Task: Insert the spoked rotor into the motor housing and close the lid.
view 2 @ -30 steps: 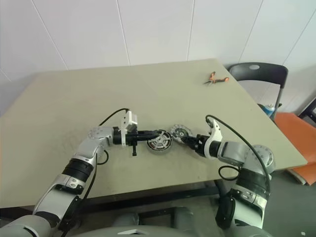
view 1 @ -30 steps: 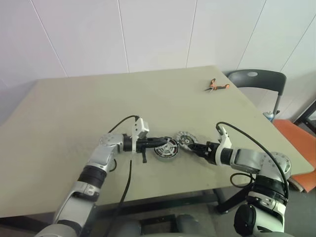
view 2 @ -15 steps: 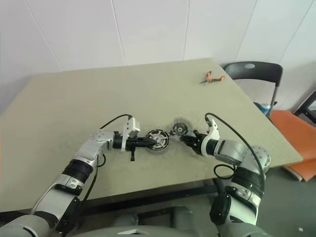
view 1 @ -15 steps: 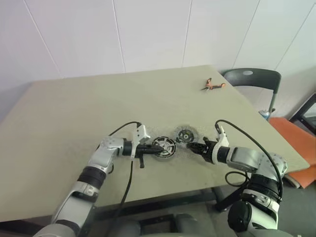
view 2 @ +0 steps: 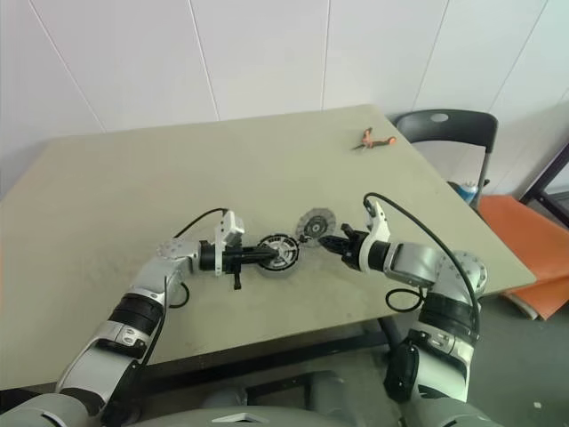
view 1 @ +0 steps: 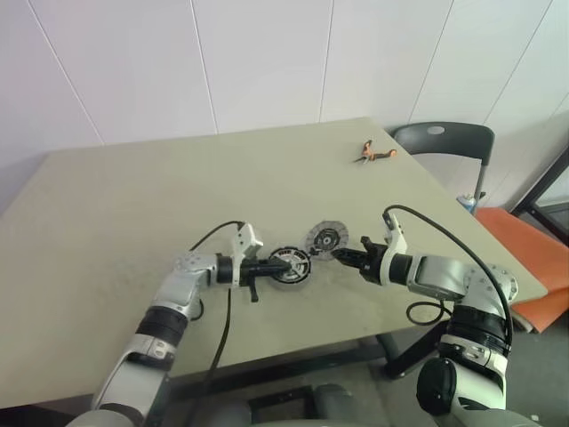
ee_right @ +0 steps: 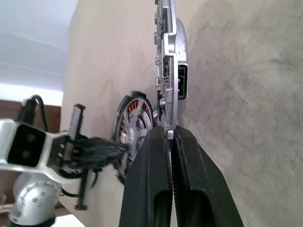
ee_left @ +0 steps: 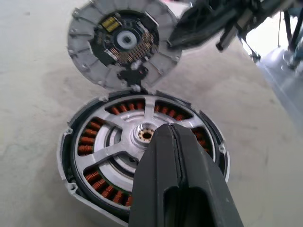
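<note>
The motor housing (ee_left: pixel 86 142) lies flat on the table, copper windings showing. The spoked rotor (ee_left: pixel 147 108) sits inside it, silvery spokes and hub up. My left gripper (view 1: pixel 283 264) is shut and empty, its tips (ee_left: pixel 165 130) just over the rotor's hub; contact is unclear. The lid (view 1: pixel 324 238), a round grey disc, is held nearly level right beside the housing, its cut-out face (ee_left: pixel 90 52) up. My right gripper (view 1: pixel 342 254) is shut on the lid's rim (ee_right: pixel 166 135), which runs edge-on between the fingers.
Orange-handled pliers (view 1: pixel 373 154) lie near the table's far right corner. A dark grey chair (view 1: pixel 443 145) stands beyond that corner, with an orange seat (view 1: pixel 520 253) to the right. The tan table (view 1: pixel 133 205) stretches bare to the left and behind.
My right gripper has shut on the lid's rim. The left gripper stays over the rotor. The camera has shifted.
</note>
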